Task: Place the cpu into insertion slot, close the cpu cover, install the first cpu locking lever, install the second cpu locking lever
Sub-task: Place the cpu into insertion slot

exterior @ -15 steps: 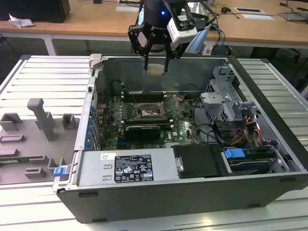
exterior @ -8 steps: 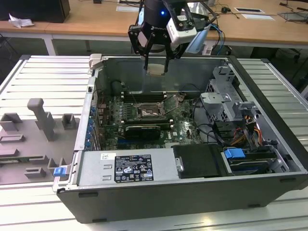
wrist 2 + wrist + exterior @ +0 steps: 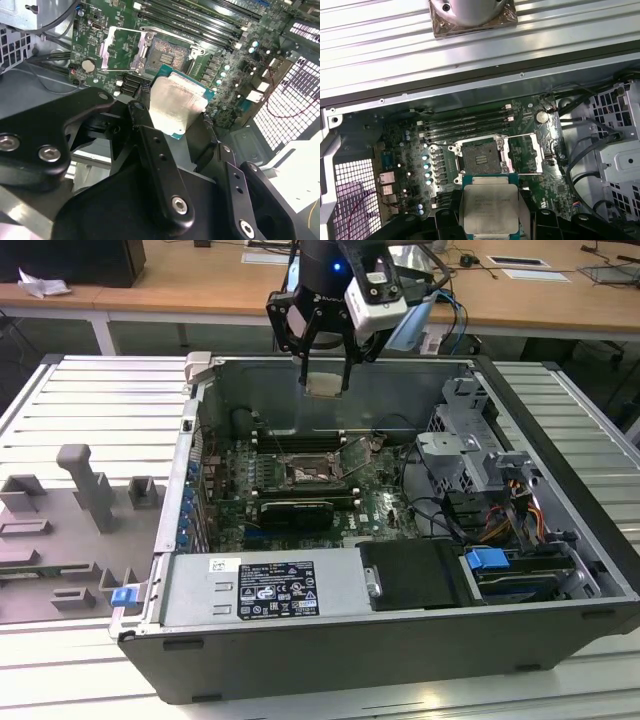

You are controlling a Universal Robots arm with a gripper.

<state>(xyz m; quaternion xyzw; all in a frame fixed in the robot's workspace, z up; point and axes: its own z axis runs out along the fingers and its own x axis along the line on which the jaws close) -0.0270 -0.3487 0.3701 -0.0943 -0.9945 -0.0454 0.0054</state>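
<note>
The dark near wall of the open computer case (image 3: pixel 330 665) and the grey power supply (image 3: pixel 265 590) behind it lie closest in the exterior view. Beyond them the green motherboard (image 3: pixel 225 485) lies flat on the case floor, with the long black graphics card (image 3: pixel 295 510) across its near part and the memory slots (image 3: pixel 310 440) along its far part.

Between those two sits the insertion slot (image 3: pixel 305 472), its dark contact field exposed inside the silver rim. In the second wrist view the cpu cover (image 3: pixel 106 49) stands swung open just beside the insertion slot (image 3: pixel 167 52).

The gripper (image 3: pixel 325 388) hangs high over the far part of the case, well above the board. Its black fingers (image 3: pixel 150 145) are closed on two opposite edges of the cpu (image 3: pixel 325 382), which it holds roughly level, silver face up in the first wrist view (image 3: pixel 490 210). The cpu is well apart from the slot (image 3: pixel 479 159).

A metal drive cage (image 3: pixel 470 455) fills the case's side at the exterior view's right. Grey fixtures (image 3: pixel 85 490) stand on the table at the exterior view's left.
</note>
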